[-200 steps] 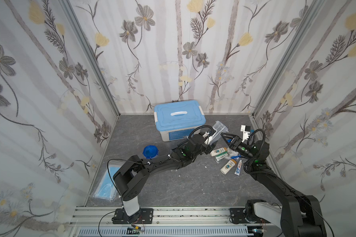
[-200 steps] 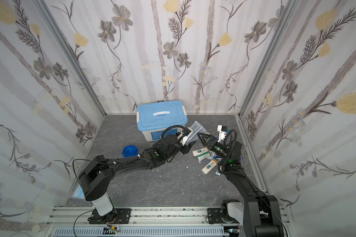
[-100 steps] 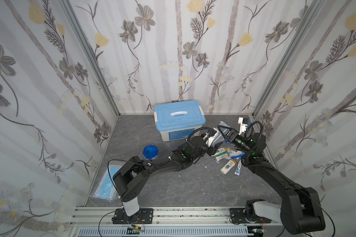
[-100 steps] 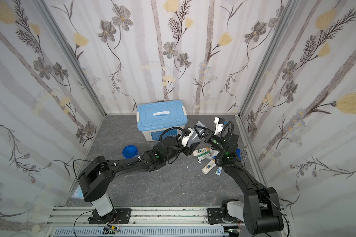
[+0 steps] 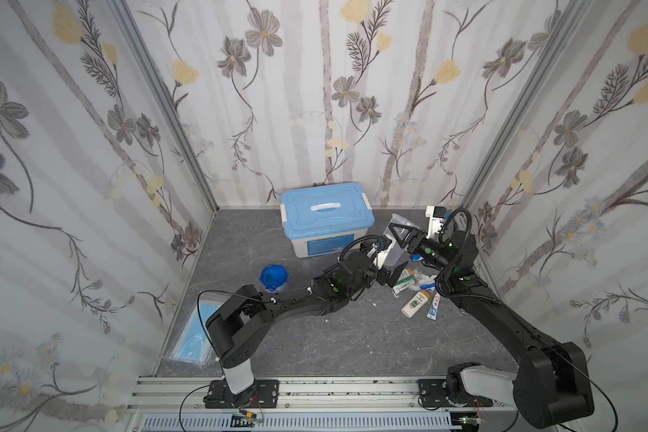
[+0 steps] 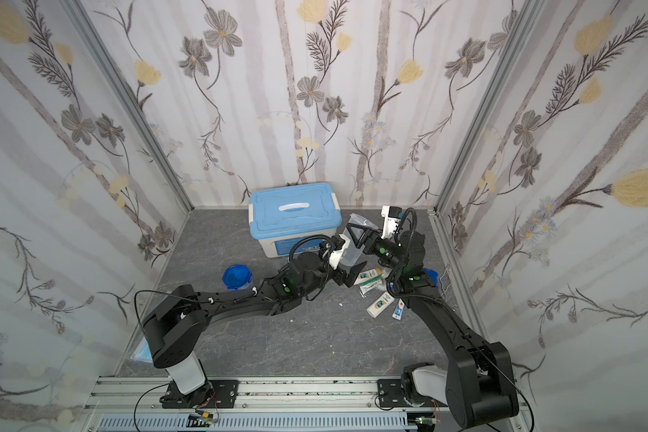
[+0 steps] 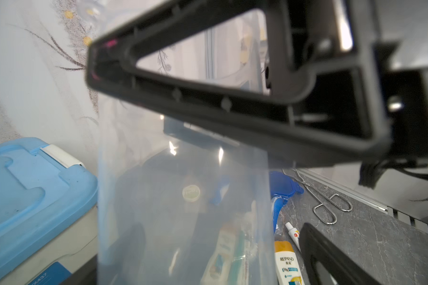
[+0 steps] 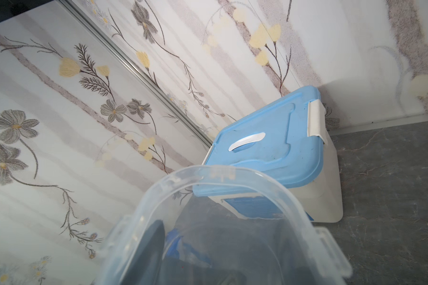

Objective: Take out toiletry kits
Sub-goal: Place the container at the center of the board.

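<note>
Right pincer (image 5: 394,235) moved in from 3 o'clock and now pinches the rim of the clear cup (image 6: 353,254). Left pincer (image 5: 391,259) spread wide. Cup aloft at box's (image 5: 326,213) 4 o'clock, long axis roughly 12–6, mouth toward 12.

Black left arm (image 5: 296,306) and right arm (image 5: 502,318) reach forward; left end effector (image 5: 395,253) gapes wide; right end effector (image 5: 395,235) clamps a translucent plastic cup (image 7: 183,234).
</note>
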`<action>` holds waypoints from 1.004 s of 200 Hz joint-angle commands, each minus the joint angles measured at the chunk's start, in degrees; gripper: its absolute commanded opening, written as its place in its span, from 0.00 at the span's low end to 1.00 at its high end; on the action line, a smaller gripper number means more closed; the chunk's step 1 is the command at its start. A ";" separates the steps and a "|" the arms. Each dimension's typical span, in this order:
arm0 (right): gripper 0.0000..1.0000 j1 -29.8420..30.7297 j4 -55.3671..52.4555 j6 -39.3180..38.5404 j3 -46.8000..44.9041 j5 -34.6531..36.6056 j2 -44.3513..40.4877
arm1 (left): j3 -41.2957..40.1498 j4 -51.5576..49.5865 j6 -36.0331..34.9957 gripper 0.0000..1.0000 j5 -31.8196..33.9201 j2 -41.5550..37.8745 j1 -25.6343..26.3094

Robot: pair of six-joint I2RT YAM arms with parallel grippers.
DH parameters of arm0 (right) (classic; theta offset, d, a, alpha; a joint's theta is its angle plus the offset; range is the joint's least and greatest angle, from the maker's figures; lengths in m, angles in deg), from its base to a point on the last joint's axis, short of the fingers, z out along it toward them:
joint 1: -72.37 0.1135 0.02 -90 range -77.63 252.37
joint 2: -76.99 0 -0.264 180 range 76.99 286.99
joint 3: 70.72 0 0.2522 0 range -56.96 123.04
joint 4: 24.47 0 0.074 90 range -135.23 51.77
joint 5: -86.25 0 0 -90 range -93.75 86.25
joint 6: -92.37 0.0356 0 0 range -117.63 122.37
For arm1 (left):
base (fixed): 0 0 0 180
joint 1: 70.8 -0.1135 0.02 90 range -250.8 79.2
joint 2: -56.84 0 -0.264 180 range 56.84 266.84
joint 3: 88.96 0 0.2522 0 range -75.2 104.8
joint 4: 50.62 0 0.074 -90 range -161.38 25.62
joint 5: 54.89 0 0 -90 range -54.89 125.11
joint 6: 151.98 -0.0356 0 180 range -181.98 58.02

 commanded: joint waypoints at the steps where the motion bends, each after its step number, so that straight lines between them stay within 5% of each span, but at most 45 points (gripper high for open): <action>1: 0.67 0.05 -3.64 -7.74 2.90 8.15 1.38 | -1.86 -2.53 -3.26 1.00 6.96 -2.59 -0.36; 48: 0.64 2.03 -0.39 -15.93 8.78 18.25 13.40 | -11.45 -6.44 -2.91 1.00 13.57 -11.21 -2.39; 88: 0.65 8.46 0.47 -26.09 13.40 39.13 25.67 | -16.10 -10.48 -1.07 1.00 18.56 -17.46 -2.85; 144: 0.65 11.75 1.66 -19.74 15.47 54.39 32.89 | -19.12 -17.35 3.07 1.00 20.25 -30.17 -4.06; 165: 0.66 12.89 -6.57 -15.86 19.26 59.02 34.38 | -19.82 -16.74 2.78 1.00 19.01 -32.50 -4.21; 201: 0.74 12.62 -18.06 -10.86 24.01 57.69 36.26 | -20.21 -17.01 1.92 1.00 18.29 -33.19 -4.35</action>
